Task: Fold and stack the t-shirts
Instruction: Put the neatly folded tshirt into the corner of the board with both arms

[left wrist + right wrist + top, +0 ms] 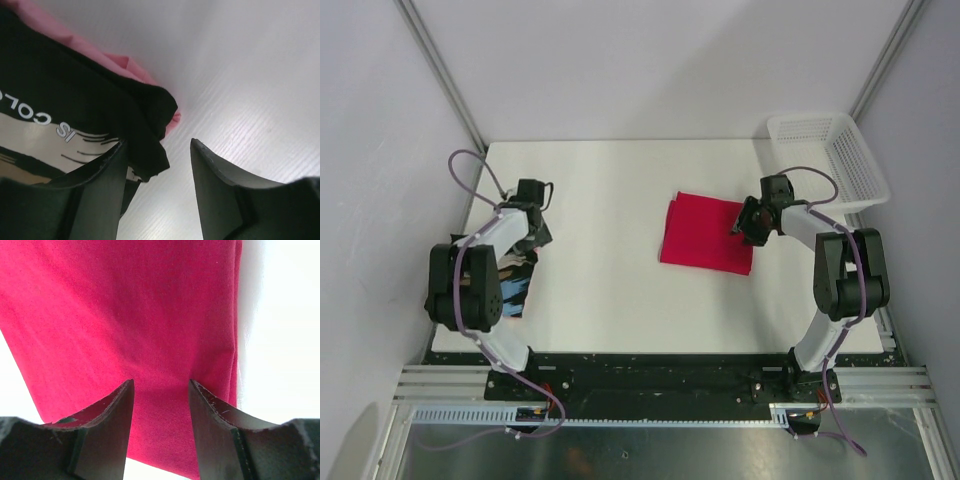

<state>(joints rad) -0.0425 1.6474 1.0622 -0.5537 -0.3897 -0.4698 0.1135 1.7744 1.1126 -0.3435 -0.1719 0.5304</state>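
The crimson-pink t-shirt (703, 236) lies folded into a flat rectangle right of the table's middle. My right gripper (744, 226) stands open at its right edge. In the right wrist view the crimson cloth (125, 315) fills the frame, and the right gripper (161, 385) has both fingers spread over it, pinching nothing. The black t-shirt (517, 283) lies bunched at the left edge, mostly hidden under the left arm. In the left wrist view its print (45, 135) shows, over a pink cloth edge (112, 56). My left gripper (157, 150) is open, with a black corner (150, 160) against its left finger.
A white mesh basket (865, 165) stands at the back right corner, just behind the right arm. White tabletop (600, 200) lies between the two shirts. Grey walls close in on both sides, and the table's left edge runs close beside the black shirt.
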